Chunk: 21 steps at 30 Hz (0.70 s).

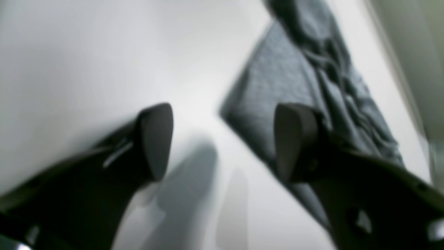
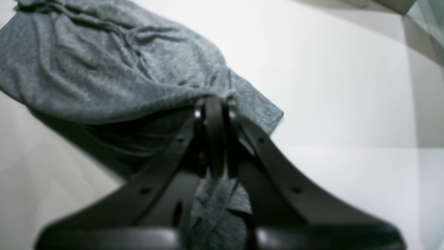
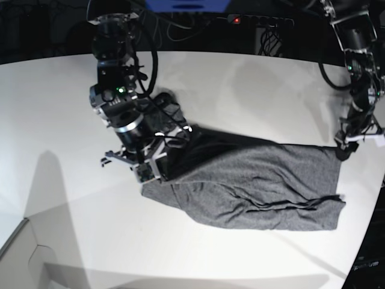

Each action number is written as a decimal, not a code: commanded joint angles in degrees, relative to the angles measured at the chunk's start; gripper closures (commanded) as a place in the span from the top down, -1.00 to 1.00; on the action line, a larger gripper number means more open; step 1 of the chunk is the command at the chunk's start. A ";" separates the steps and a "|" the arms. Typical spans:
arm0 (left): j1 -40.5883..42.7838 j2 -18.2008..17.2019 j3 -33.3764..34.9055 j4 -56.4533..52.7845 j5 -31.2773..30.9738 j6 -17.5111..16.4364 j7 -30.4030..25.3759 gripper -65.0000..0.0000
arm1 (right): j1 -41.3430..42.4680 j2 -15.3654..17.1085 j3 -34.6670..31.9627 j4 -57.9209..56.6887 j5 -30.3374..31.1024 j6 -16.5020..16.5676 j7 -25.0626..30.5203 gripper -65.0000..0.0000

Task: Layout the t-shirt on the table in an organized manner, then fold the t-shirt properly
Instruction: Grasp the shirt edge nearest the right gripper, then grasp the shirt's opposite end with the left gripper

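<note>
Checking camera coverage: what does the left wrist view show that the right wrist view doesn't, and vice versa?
Left wrist only: the left gripper, jaws wide apart and empty above the table, beside a corner of the shirt.

Right wrist only: the right gripper, jaws shut on a pinched fold of the shirt, cloth trailing down between its fingers.

Both: the heathered dark grey knit t-shirt, wrinkled, lying on the smooth white table.

Bare table all round — only the t-shirt mid-table.
</note>
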<state>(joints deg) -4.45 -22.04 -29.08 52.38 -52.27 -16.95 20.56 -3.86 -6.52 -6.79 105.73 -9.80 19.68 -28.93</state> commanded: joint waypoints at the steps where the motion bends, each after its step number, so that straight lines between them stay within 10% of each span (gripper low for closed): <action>1: -1.40 -1.03 0.55 -0.56 -0.43 -0.24 -0.38 0.36 | 0.65 -0.29 -0.03 1.04 0.62 -0.12 1.72 -1.00; 8: -5.44 -1.03 6.53 -3.72 -0.78 -0.50 -0.38 0.26 | 0.65 -0.29 -0.11 0.95 0.62 -0.12 1.63 -1.00; 13: -5.53 -1.03 6.27 0.94 -1.05 -0.15 0.06 -1.00 | 0.65 -0.29 -0.11 0.86 0.62 -0.12 1.63 -1.00; 21: -12.04 -1.03 6.27 8.50 -1.05 0.20 0.15 -0.99 | 0.65 -0.29 -0.11 -1.43 0.62 -0.12 1.63 -1.00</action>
<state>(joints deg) -15.07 -21.91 -22.52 59.70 -52.66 -16.19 22.04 -3.97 -6.50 -6.79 103.42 -9.82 19.68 -28.88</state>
